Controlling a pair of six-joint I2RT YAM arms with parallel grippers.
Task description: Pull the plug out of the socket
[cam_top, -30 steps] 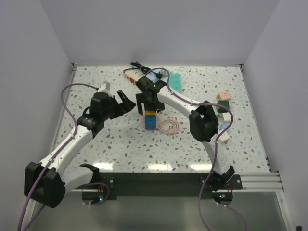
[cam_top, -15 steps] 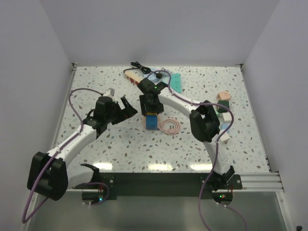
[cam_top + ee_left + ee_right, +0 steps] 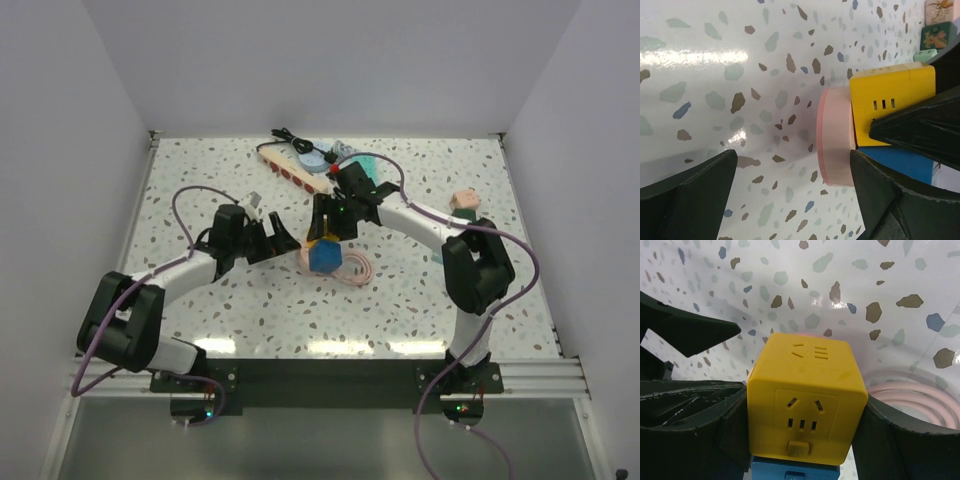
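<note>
A cream power strip with red outlets and a black cord lies at the back of the table with no gripper on it. My right gripper is shut on the socket, a yellow cube adapter stacked on a blue cube. A pink round plug sits against the yellow cube's left face. My left gripper is open; in the left wrist view its jaws stand wide, the pink plug just ahead by the right one.
A coiled pink cable lies right of the blue cube and shows in the right wrist view. Small pink and green blocks sit at the right. A teal piece lies near the power strip.
My left gripper has moved right, up to the cube stack. My right arm has swung its elbow right and tilted the held cubes a little.
</note>
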